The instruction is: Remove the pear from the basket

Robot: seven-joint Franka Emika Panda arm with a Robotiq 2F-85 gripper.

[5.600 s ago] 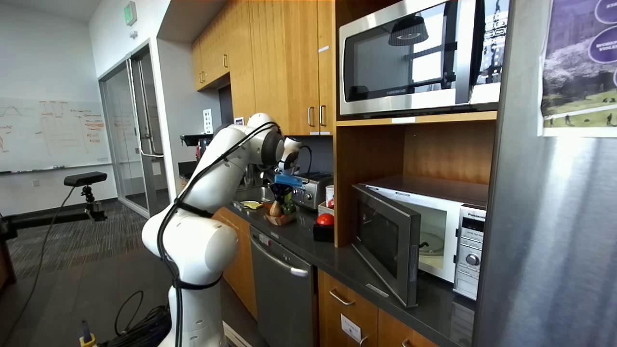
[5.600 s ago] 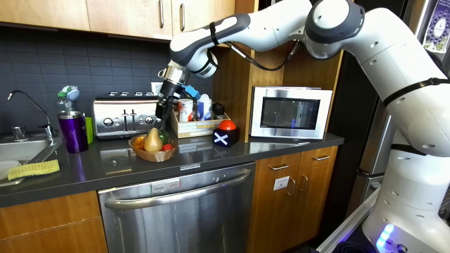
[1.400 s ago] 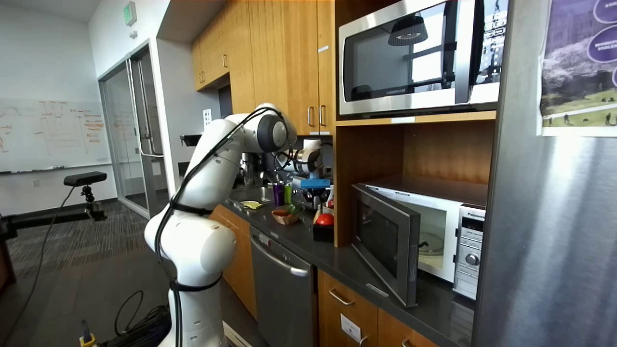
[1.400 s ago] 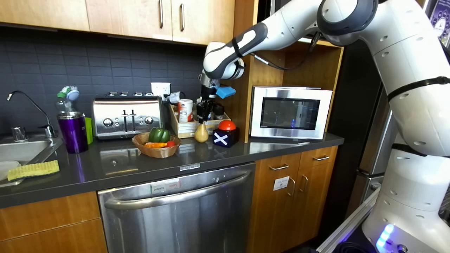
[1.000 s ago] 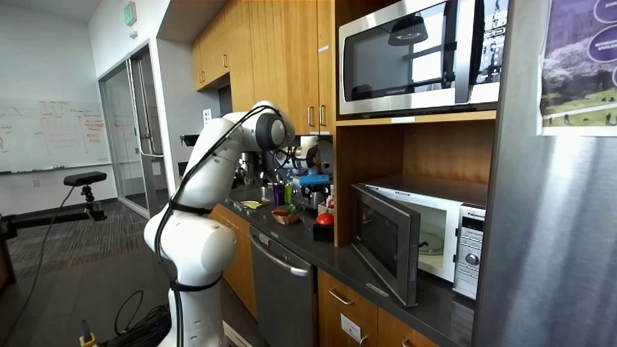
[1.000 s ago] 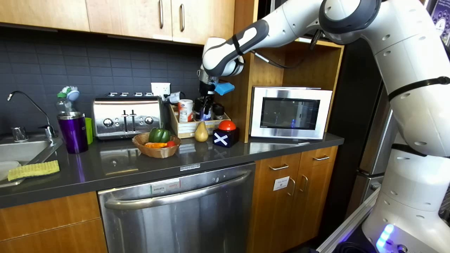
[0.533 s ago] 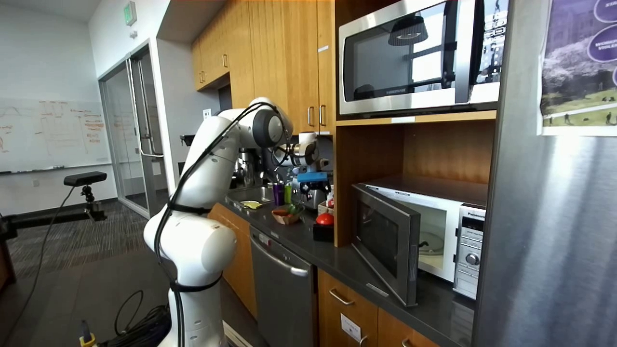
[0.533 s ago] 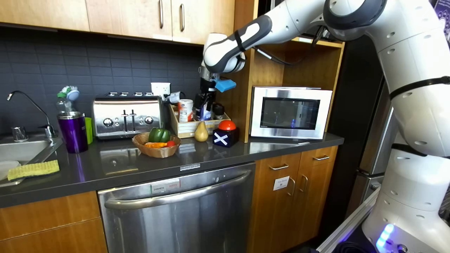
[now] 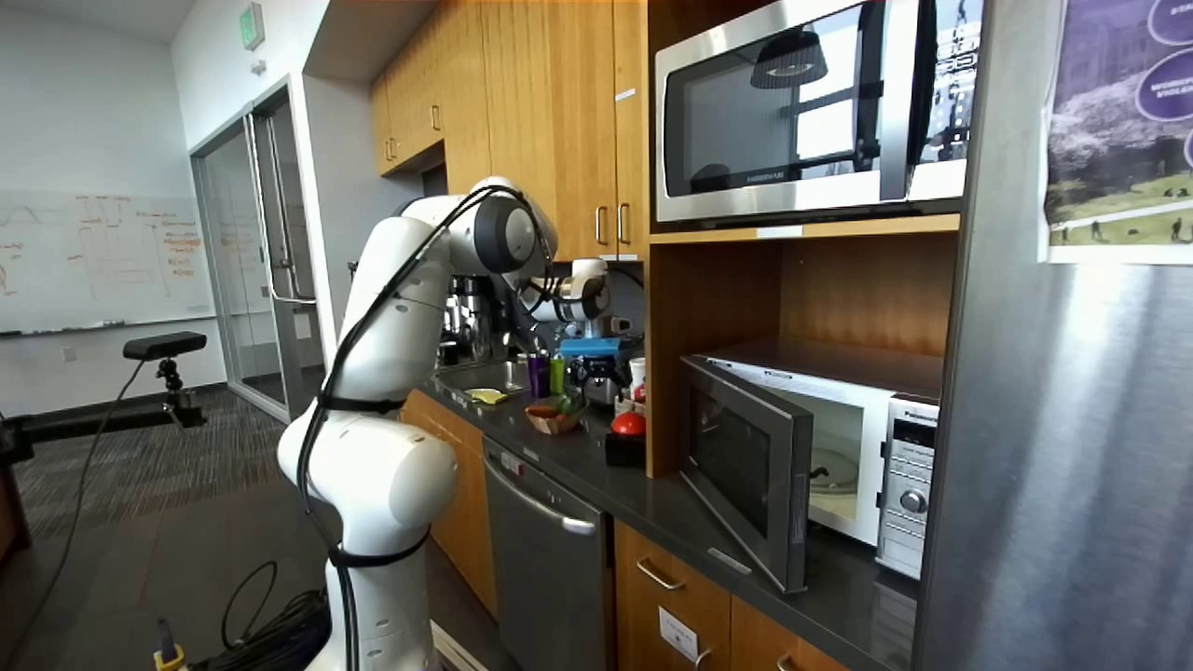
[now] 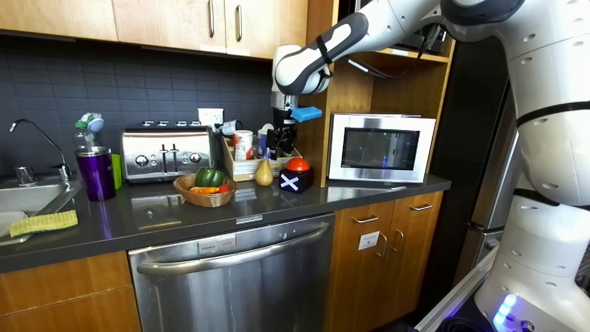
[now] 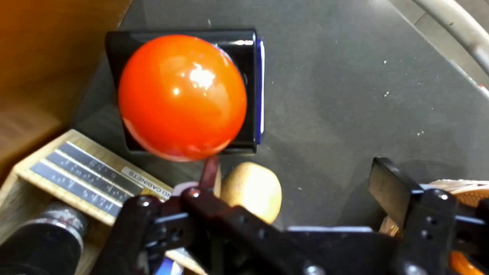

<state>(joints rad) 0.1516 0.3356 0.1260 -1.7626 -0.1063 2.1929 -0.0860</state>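
While the gripper [image 11: 301, 182] hangs spread wide, pear [image 10: 264, 175] upright on counter [image 11: 336, 88], lower down

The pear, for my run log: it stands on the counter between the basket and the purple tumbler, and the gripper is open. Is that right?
Not quite: in an exterior view the pear stands between the basket and the red-domed box; the purple tumbler is on the basket's other side. The rest holds: it is on the counter and the gripper is open.
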